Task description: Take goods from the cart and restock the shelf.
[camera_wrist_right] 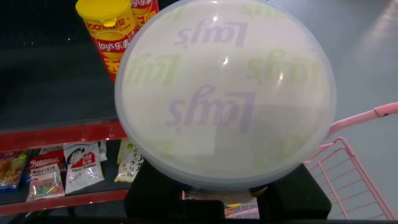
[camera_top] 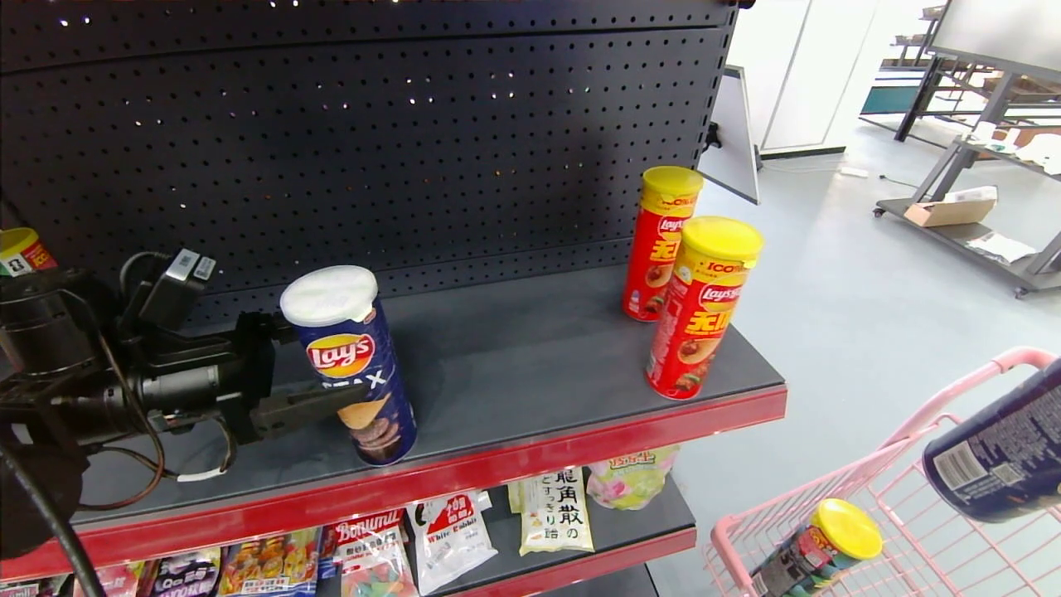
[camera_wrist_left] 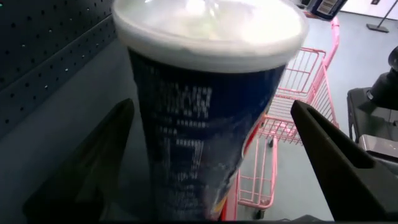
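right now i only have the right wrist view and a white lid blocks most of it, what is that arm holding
Observer: A blue can, tilted in the air above the pink cart.
Operator: and the left arm
Observer: The left gripper is open around a second blue can standing upright on the shelf, with a gap beside one of its fingers.
Operator: anything left in the cart
Observer: One can with a yellow lid stands upright in there.
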Controlling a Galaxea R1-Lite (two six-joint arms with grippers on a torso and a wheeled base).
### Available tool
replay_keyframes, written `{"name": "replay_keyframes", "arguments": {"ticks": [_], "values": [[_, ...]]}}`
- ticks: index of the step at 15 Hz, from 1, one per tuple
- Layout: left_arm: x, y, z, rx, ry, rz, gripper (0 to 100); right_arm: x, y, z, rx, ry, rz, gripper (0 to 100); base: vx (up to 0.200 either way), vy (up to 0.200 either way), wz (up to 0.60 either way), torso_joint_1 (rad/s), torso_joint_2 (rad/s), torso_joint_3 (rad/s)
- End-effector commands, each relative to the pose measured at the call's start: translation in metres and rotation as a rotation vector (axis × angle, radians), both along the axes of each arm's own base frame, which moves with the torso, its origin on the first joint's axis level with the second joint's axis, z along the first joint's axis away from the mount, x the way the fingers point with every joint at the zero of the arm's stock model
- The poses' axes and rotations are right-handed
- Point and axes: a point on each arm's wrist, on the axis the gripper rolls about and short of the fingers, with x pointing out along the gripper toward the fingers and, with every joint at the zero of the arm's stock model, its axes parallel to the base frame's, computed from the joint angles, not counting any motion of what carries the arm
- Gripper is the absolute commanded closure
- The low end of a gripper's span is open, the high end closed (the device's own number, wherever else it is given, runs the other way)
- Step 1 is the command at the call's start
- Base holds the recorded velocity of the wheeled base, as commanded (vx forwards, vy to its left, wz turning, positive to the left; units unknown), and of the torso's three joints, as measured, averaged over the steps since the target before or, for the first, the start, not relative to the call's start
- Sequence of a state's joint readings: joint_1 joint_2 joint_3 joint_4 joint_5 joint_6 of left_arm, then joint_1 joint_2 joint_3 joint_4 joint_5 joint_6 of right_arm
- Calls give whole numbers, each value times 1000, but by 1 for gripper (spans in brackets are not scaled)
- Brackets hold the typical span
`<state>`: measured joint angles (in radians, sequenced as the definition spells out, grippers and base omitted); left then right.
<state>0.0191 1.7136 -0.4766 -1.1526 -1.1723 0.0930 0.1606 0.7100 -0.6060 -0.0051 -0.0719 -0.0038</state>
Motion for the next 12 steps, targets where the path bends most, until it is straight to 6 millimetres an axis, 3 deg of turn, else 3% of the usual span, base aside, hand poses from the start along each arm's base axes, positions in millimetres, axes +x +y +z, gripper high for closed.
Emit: {"name": "replay_keyframes", "arguments": {"ticks": [1,7,12], "values": [[-7,7,2,1,-8,27,0,0,0,0,-1,-1,0,100,0,0,0,0,0,0],[-36,20,-11,0,-13,84,0,0,0,-2,-5,6,1,100,0,0,0,0,0,0],[-56,44,-19,5,-11,260,0,1,0,-9,-11,37,12,100,0,0,0,0,0,0]]}}
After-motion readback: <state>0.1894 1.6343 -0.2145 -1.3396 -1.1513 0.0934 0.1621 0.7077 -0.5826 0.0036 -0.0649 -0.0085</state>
